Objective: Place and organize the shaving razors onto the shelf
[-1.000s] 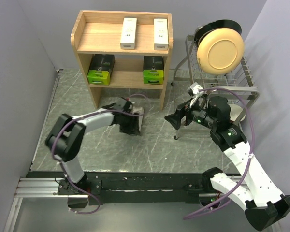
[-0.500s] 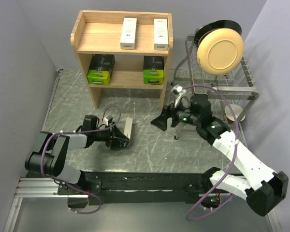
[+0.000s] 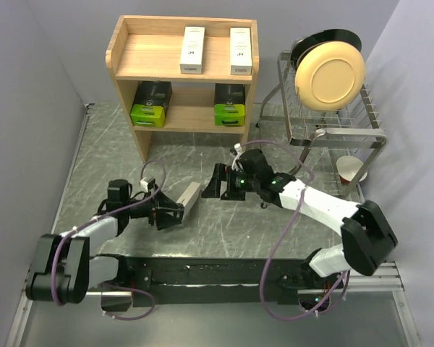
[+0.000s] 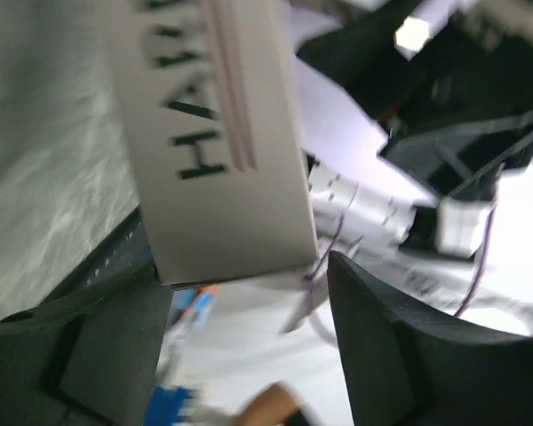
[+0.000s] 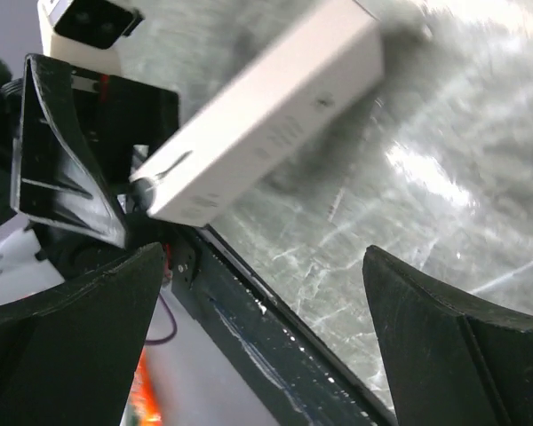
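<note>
A slim white razor box [image 3: 190, 196] is held tilted above the table in front of the shelf [image 3: 148, 54]. My left gripper [image 3: 175, 214] holds its near end between its jaws; in the left wrist view the box [image 4: 209, 133] sits between the fingertips of that gripper [image 4: 240, 266]. My right gripper [image 3: 211, 183] stands wide open just right of the box, which shows up and left in the right wrist view [image 5: 266, 115], beyond the gripper [image 5: 262, 253]. Two white boxes [image 3: 193, 50] [image 3: 241, 50] lie on the top tier. Two black-and-green packs [image 3: 151, 103] [image 3: 230, 105] stand on the lower tier.
A wire dish rack [image 3: 333, 123] holding a cream plate [image 3: 330, 74] stands at the right, with a cup [image 3: 351, 168] under it. Grey walls close in on the left and right. The arms' base rail [image 3: 217, 271] runs along the near edge.
The left arm drew back from the shelf toward the near left with the white box, and its jaws widened. The right arm swung left and low toward the box.
</note>
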Action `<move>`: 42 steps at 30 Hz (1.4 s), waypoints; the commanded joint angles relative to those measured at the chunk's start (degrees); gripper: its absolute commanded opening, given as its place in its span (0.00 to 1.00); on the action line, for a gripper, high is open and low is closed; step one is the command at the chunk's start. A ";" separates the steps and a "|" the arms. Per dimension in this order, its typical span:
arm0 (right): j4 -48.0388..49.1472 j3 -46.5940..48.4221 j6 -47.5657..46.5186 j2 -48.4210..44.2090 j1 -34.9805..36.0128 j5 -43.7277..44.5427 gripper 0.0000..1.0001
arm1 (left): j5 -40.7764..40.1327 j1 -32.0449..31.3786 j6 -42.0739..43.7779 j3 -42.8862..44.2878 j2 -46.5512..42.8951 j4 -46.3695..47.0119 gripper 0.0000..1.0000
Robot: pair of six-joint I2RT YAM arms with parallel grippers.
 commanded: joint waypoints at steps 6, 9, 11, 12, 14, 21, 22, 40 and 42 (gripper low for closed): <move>0.26 2.96 3.99 0.17 -1.56 3.03 1.00 | -12.36 17.62 18.66 12.43 6.65 -47.52 0.84; -0.09 2.87 3.90 -0.70 -2.26 3.91 1.00 | -17.29 22.80 22.45 18.75 7.97 -54.75 0.89; -0.18 2.87 3.73 -1.23 -2.70 4.26 1.00 | -20.44 26.15 23.24 19.65 9.02 -56.50 0.90; -0.26 2.96 3.55 -1.32 -3.14 4.43 1.00 | -21.59 26.94 23.50 19.91 9.20 -56.34 0.89; -0.61 3.75 2.68 -1.50 -3.58 4.52 1.00 | -28.76 28.44 26.04 20.96 8.94 -56.77 0.88; -2.37 6.56 -1.01 -2.29 -4.81 4.61 1.00 | -25.59 29.32 43.34 34.82 5.51 -64.68 0.87; -2.46 6.82 -1.54 -2.38 -4.90 4.79 1.00 | -26.17 27.67 48.59 37.20 5.60 -66.95 0.86; -3.07 2.44 -3.30 -9.23 -9.12 4.70 1.00 | -52.96 -12.77 88.44 39.26 -3.18 -54.86 0.64; -3.08 1.73 -3.21 -9.76 -9.56 4.61 1.00 | -53.86 -13.57 92.30 37.67 -2.49 -54.31 0.66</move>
